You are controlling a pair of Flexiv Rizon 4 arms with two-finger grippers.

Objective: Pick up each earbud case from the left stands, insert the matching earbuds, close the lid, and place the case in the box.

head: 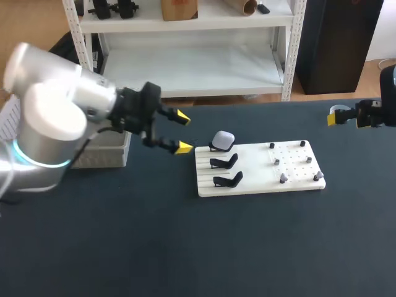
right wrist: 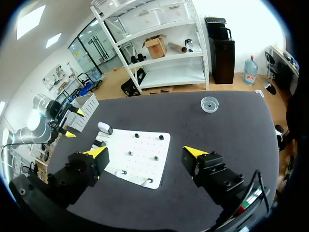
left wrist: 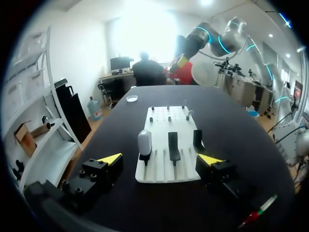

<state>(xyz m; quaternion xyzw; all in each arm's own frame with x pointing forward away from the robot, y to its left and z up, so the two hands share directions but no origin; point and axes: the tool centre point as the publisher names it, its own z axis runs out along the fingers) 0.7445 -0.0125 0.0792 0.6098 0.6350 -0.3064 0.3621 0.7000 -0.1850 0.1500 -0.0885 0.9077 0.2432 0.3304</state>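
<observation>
While the left arm is moving, the left gripper (head: pixel 182 132) is at the white board's (head: pixel 250 170) nine o'clock, fingers spread. The earbud case (head: pixel 223 140) sits on the ten-o'clock stand (head: pixel 215 148). The right gripper (head: pixel 338 116), fingers apart, hovers at two o'clock.

Nothing legible to log: you will find no text, label, number or sign that can be read in any of the three views. The earbud case (head: pixel 223 140), in the middle of the head view, shows no marking that can be made out. The same goes for the white stand board (head: pixel 260 178) under it.
</observation>
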